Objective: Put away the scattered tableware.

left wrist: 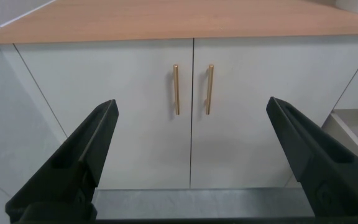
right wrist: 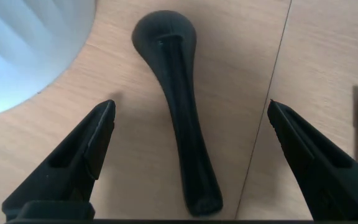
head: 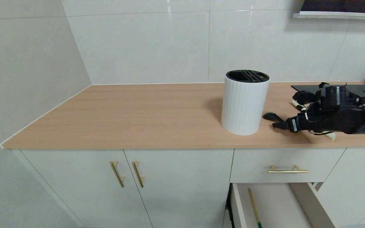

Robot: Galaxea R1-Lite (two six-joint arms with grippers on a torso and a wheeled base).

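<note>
While R gripper (right wrist: pixel 189 107) hangs spread wide, black utensil handle (right wrist: pixel 182 146) lies btwn its fingers, untouched.

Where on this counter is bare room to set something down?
Bare: the countertop from the left wall to the white holder. Crowded: right of the holder, where a black utensil lies under the open right gripper.

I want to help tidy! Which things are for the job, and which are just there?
For the job: black utensil, white holder, open drawer, chopstick in it.
Just there: cupboard doors, shut drawer, hob.
</note>
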